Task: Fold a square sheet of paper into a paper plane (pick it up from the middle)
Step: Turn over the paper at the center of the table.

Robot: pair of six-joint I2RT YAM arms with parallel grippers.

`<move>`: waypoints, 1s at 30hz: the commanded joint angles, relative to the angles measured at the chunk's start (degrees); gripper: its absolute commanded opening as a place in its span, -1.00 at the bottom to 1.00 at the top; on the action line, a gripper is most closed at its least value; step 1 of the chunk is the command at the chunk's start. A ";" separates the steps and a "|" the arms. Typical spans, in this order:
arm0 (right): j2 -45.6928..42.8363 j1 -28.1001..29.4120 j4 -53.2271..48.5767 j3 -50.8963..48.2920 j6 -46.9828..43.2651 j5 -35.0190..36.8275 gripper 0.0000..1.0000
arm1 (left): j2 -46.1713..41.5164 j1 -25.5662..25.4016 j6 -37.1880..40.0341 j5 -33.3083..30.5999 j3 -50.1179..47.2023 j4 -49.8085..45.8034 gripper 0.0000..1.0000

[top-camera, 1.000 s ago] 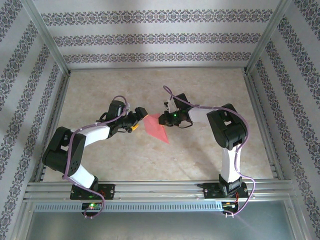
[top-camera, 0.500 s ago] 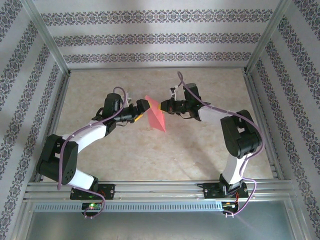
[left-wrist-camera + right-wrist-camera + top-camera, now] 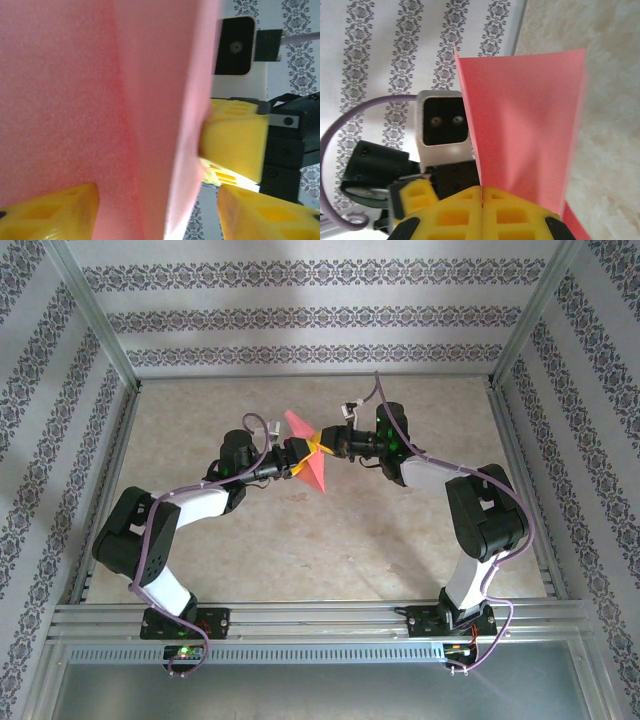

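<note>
- Square sheet of paper [image 3: 316, 476] is hanging in the air between the two arms, above the far-middle part of the surface [image 3: 400, 550] and not touching it.
- It is showing as plain pink-red paper, already folded. From above, one pointed tip is sticking up and to the left, and a longer point is angling down towards the near side.
- Seen from the right wrist, the square sheet of paper is rising as a tall panel with a straight top edge, and one long side is doubling back along a fold.
- Seen from the left wrist, a soft crease is running down its face.
- Right fingers [image 3: 317, 447] are clenching the sheet, which is coming straight out of the seam between the two yellow pads.
- Left fingers [image 3: 296, 468] are standing apart with the sheet passing between them. One is overlapping its face and the other is sitting clear of its edge, so they are straddling it, not pinching it.
- The sheet is standing in the way between the two wrists, screening much of each arm from the other.
- A white camera housing [image 3: 442, 122] on the left wrist is peeking out beside the sheet.
- Patterned wallpaper walls [image 3: 320, 315] and a metal frame rail [image 3: 320, 612] are enclosing the surface.
</note>
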 commanded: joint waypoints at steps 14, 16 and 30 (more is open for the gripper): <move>3.07 -1.18 5.75 -0.65 5.28 -2.91 -0.93 | -0.52 -0.48 0.63 2.50 1.30 6.77 -0.31; 3.24 -1.26 5.74 -0.78 5.41 -2.82 -0.91 | -0.70 -0.47 0.88 2.52 1.30 6.51 -0.42; -2.37 -5.16 1.36 -5.04 -0.62 1.96 -0.12 | -2.73 -0.19 7.21 0.72 2.22 -5.24 -0.73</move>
